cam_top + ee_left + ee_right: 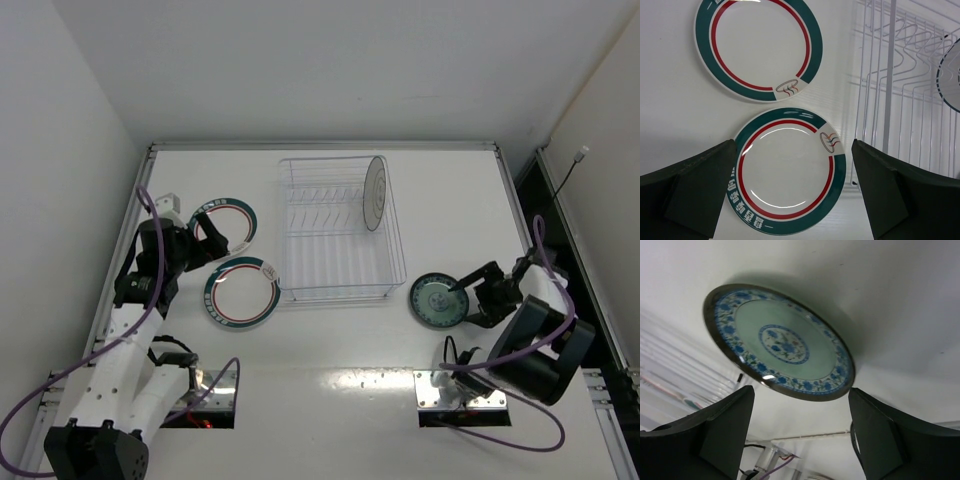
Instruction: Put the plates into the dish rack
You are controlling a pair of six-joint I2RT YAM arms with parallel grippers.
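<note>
The clear dish rack [335, 262] stands mid-table, and a pale plate [376, 193] stands on edge at its far right end. Two white plates with green rims lie flat left of the rack, one farther back [236, 222], one nearer [241, 293]. My left gripper [216, 245] hangs open above them; in the left wrist view the nearer plate [787, 170] lies between its fingers [700, 190], below them. A teal patterned plate [438, 299] lies flat right of the rack. My right gripper [800, 395] is open at its right rim, holding nothing.
Metal rails [512, 200] edge the table on both sides, with white walls close behind and to the left. Two metal base plates [212, 393] [447, 388] sit at the near edge. Purple cables [150, 290] loop along both arms.
</note>
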